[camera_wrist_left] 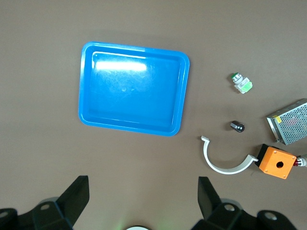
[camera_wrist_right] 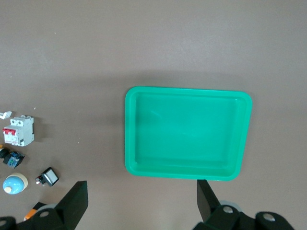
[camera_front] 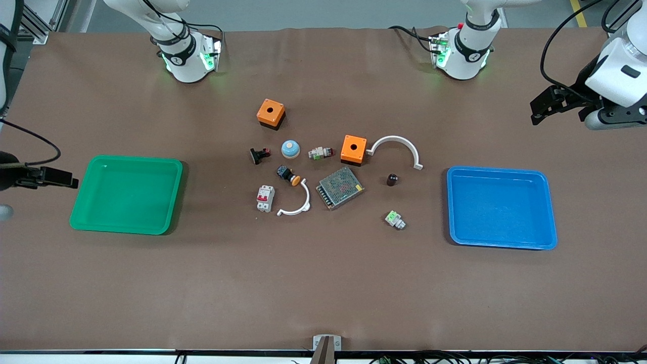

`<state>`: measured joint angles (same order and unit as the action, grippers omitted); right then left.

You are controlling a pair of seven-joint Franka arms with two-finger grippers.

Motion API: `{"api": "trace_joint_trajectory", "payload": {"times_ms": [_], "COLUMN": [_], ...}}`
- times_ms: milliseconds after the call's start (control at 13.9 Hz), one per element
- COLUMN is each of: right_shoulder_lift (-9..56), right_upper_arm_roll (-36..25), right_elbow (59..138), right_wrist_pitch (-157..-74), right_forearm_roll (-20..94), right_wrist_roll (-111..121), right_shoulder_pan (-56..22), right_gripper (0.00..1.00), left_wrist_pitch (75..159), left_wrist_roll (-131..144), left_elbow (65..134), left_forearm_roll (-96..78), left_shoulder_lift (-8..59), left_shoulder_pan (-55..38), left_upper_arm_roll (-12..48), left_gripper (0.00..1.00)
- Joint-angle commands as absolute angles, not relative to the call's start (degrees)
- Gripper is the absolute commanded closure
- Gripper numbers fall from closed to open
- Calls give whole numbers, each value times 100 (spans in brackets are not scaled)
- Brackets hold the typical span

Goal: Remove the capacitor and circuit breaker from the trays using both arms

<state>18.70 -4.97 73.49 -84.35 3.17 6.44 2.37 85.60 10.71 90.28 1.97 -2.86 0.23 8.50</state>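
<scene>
The capacitor [camera_front: 392,179], a tiny black cylinder, stands on the table between the metal power supply and the blue tray [camera_front: 548,207]. It also shows in the left wrist view [camera_wrist_left: 237,126]. The breaker [camera_front: 265,198], white-grey with red levers, lies beside a small white arc, toward the green tray [camera_front: 126,194]; the right wrist view shows it too [camera_wrist_right: 18,131]. My left gripper [camera_front: 545,108] [camera_wrist_left: 142,191] is open and empty, up over the table's left-arm end. My right gripper [camera_front: 58,177] [camera_wrist_right: 141,191] is open and empty, over the right-arm end beside the green tray.
Between the trays lie two orange boxes [camera_front: 271,113] [camera_front: 353,149], a large white arc [camera_front: 397,147], a meshed power supply [camera_front: 340,187], a blue dome button [camera_front: 290,148], a black push-button with orange cap [camera_front: 288,175] and a green-and-white block [camera_front: 395,219]. Both trays hold nothing.
</scene>
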Motion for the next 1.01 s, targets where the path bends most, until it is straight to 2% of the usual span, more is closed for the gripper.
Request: {"api": "trace_joint_trajectory", "payload": {"times_ms": [0,216,936], "right_shoulder_lift": [1004,327,-377], "right_upper_arm_roll": [-387,-387,-387], "right_elbow": [8434,9253,9702], "right_wrist_pitch": [-8761,-9140,-9114], "right_forearm_roll": [255,150,53], "right_wrist_roll": [721,651,633], "right_shoulder_pan": [281,98,105], "right_gripper": [0,0,0], "left_wrist_pitch": [8429,8332,8349], "left_wrist_roll": [923,879,483], "left_elbow": [9132,9167,9123], "left_forearm_roll": [79,70,26], "left_shoulder_lift": [-448,-536,-527], "left_shoulder_pan": [0,-9,44], "left_upper_arm_roll": [826,826,896], "left_gripper": [0,0,0]}}
